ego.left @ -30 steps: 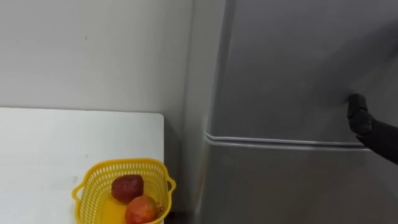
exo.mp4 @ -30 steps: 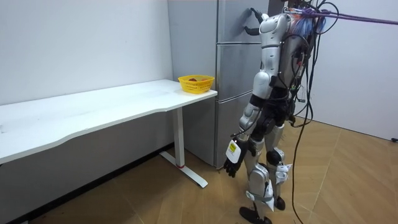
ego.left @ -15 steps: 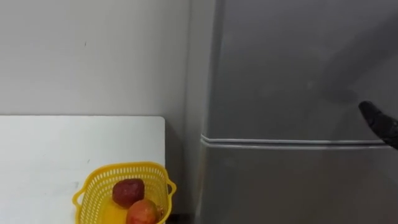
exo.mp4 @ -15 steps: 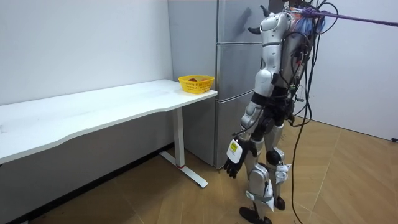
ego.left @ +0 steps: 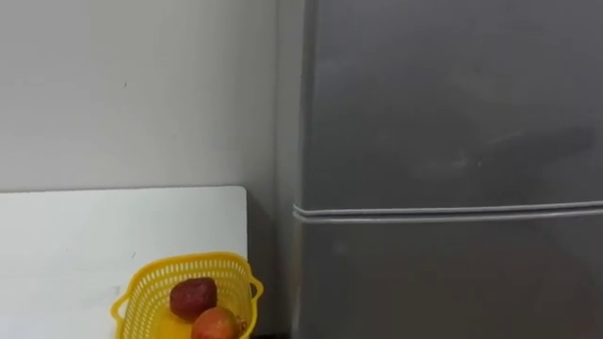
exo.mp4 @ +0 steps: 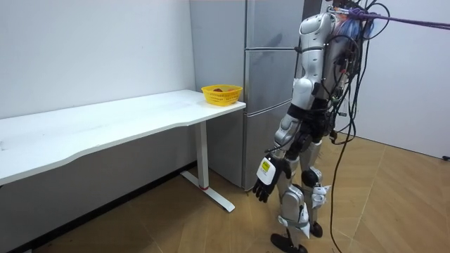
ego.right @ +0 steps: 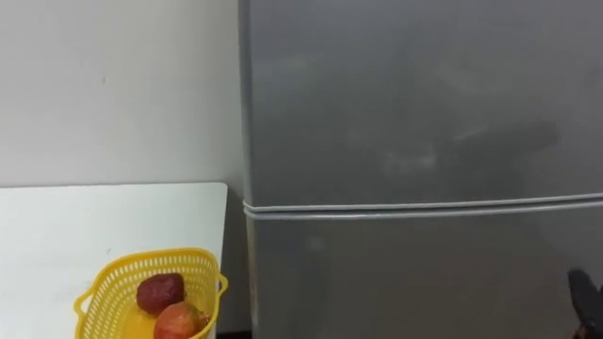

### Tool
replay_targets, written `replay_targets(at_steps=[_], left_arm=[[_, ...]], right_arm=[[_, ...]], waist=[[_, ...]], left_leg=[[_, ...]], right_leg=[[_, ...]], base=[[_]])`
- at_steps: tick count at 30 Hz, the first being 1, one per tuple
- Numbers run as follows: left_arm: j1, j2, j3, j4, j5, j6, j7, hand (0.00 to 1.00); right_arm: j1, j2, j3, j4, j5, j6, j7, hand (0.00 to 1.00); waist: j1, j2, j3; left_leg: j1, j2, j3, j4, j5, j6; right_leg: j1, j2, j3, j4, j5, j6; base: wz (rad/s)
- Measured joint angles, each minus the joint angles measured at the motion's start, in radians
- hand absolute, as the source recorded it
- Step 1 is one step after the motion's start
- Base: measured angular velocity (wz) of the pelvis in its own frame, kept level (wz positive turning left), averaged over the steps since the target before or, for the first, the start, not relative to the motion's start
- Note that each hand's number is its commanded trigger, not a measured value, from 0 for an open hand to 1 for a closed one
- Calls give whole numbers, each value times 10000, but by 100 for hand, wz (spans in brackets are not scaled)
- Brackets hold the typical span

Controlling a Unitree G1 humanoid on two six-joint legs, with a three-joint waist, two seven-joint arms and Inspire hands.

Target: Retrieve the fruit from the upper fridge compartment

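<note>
Room view shows me standing before the fridge [exo.mp4: 269, 77], my left hand [exo.mp4: 261, 187] hanging low beside my leg with loose, empty fingers. Its upper door [ego.left: 452, 104] is closed. My right hand [ego.right: 586, 299] peeks in at the lower right; whether it is open I cannot tell.

We brought our right hand [ego.right: 589, 299] down and away from the upper fridge door [ego.left: 452, 94]. A second ago it was raised against that door just above the seam, and now it sat low in the right eye view's bottom right corner. Our camera shifted, so the fridge's edge and the yellow basket [ego.left: 141, 287] slid slightly left and down. In the room view our torso straightened back from the fridge.
</note>
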Motion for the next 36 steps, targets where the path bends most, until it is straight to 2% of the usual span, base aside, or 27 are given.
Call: replay_targets(at_steps=[3,4,5,7,8,11,16,21,28,33,36], left_arm=[[138,-72,12,-423,17,3,175,0],[223,-165,-1,-450,17,0,184,0],[209,-204,-24,-451,12,0,183,0],[181,-252,-27,-527,13,1,175,0],[181,-248,-14,-560,13,3,173,0],[212,-298,187,-695,17,31,131,0],[283,-306,156,-741,7,241,99,0],[282,-304,159,-753,119,302,-5,0],[291,-324,119,-978,239,425,-353,0],[271,-345,-46,-996,234,623,-484,0],[228,-363,-255,-995,232,801,-522,0]], right_arm=[[565,327,689,1705,381,121,89,0],[624,568,827,2294,571,207,219,0],[648,672,881,2536,654,259,257,0],[714,949,1053,3433,848,355,508,0],[713,978,1083,3652,892,355,605,0],[682,993,1103,4598,1205,357,1041,0],[350,986,1596,6413,1653,476,1640,0],[297,1022,1877,7316,1667,537,2124,0],[180,1021,2456,8633,1587,559,2910,0],[139,1020,3180,9218,931,984,3662,0],[95,1020,3643,9645,761,1238,4095,0]], waist=[[51,35,-20],[134,155,-21],[142,176,-38],[138,337,-11],[139,349,-11],[254,334,-8],[265,191,52],[268,132,78],[320,308,95],[361,436,97],[528,450,95]], left_leg=[[67,15,51,-15,5,-9],[91,21,135,-24,5,-8],[104,20,168,-29,4,-7],[167,13,269,-109,4,-7],[171,11,270,-117,5,-6],[181,6,271,-132,6,-7],[201,1,235,-120,6,-7],[158,-12,127,-59,4,-6],[149,-16,110,-79,3,-6],[155,-24,109,-102,2,-5],[169,-24,116,-101,2,-5]], right_leg=[[2,3,48,13,1,-4],[12,12,72,18,5,-5],[19,7,78,12,6,-3],[39,-8,153,9,-3,13],[37,-12,154,9,-7,15],[32,-22,164,-4,-16,22],[142,-26,148,-189,-25,29],[183,-68,-14,-215,-41,50],[193,-56,-22,-208,-44,52],[199,-57,-26,-175,-53,60],[192,-53,3,-173,-53,60]], base=[[-4],[-14],[-11],[-3],[0],[0],[2],[8],[1],[1],[0]])
